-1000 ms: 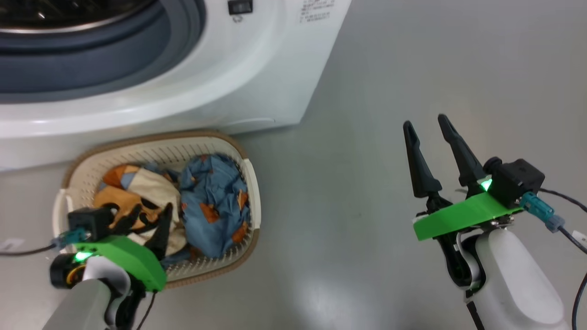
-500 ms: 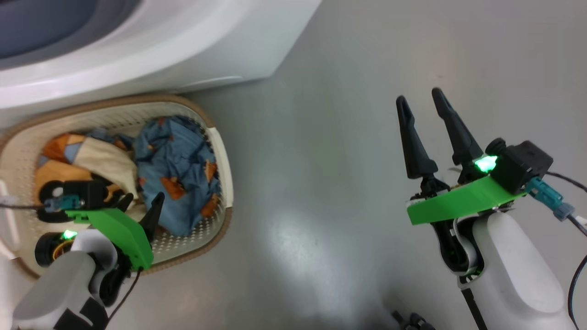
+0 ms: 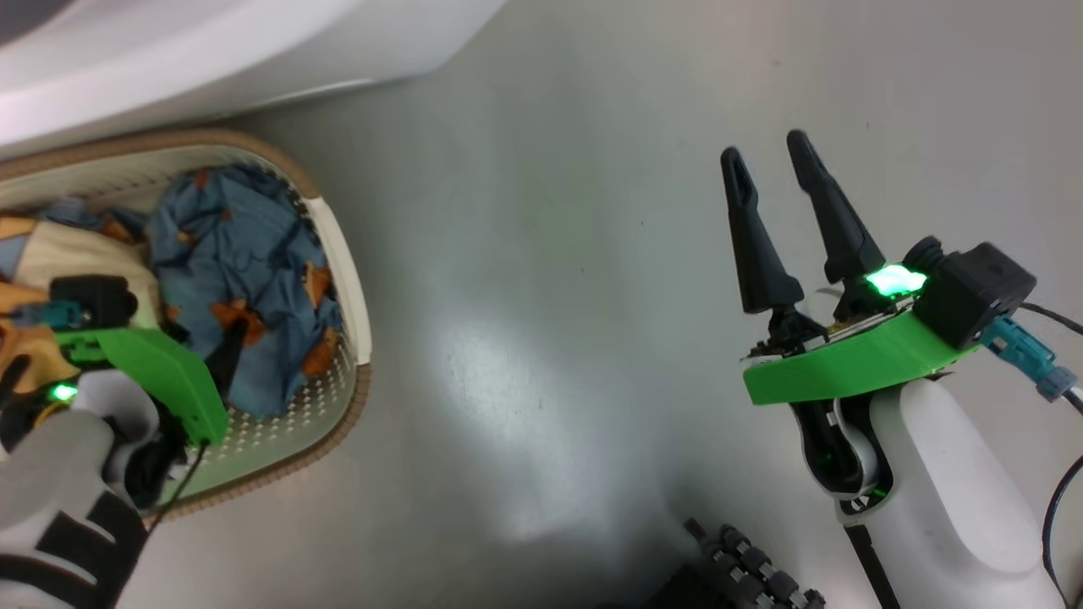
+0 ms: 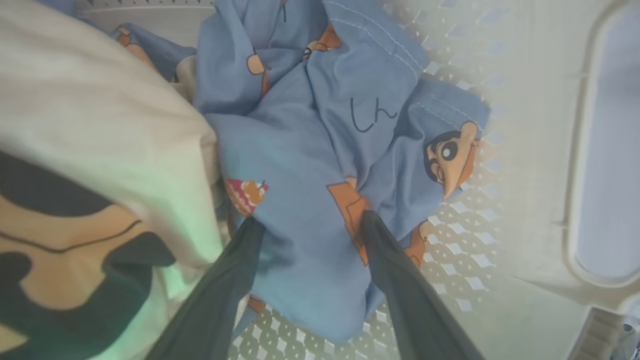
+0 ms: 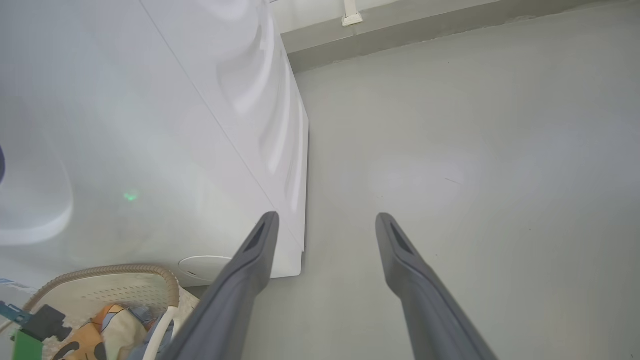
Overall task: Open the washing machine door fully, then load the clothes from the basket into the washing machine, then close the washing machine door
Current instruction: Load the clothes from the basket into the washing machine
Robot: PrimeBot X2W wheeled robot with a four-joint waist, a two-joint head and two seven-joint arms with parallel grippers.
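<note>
**Left arm down in the laundry, right arm waiting**

At the far left the cream garment (image 3: 51, 254), soft cotton printed in orange and black, lay bunched against one end of the basket (image 3: 343, 279). The left end effector (image 4: 310, 222) had its two dark tapered fingers spread wide and gripping nothing. One finger sat in the crease between the two garments and the other lay on the cloth. That looked to me like a set-up for pinching a fold.

The fold between them belonged to the blue garment (image 3: 228, 254), thin, crumpled and dotted with small orange cartoon figures. It was heaped on the basket's perforated plastic bottom. The basket itself, cream with a brown woven-look rim and rounded corners, stood on the floor (image 3: 525, 254) just beside the foot of the washing machine (image 3: 211, 51). I took it that it was kept close to make the carry short. The machine's white shell was smooth and glossy.

Farther right, above the bare grey floor and well apart from everything, the right end effector (image 3: 764, 148) hung with its fingers wide and empty, apparently parked out of the way.
</note>
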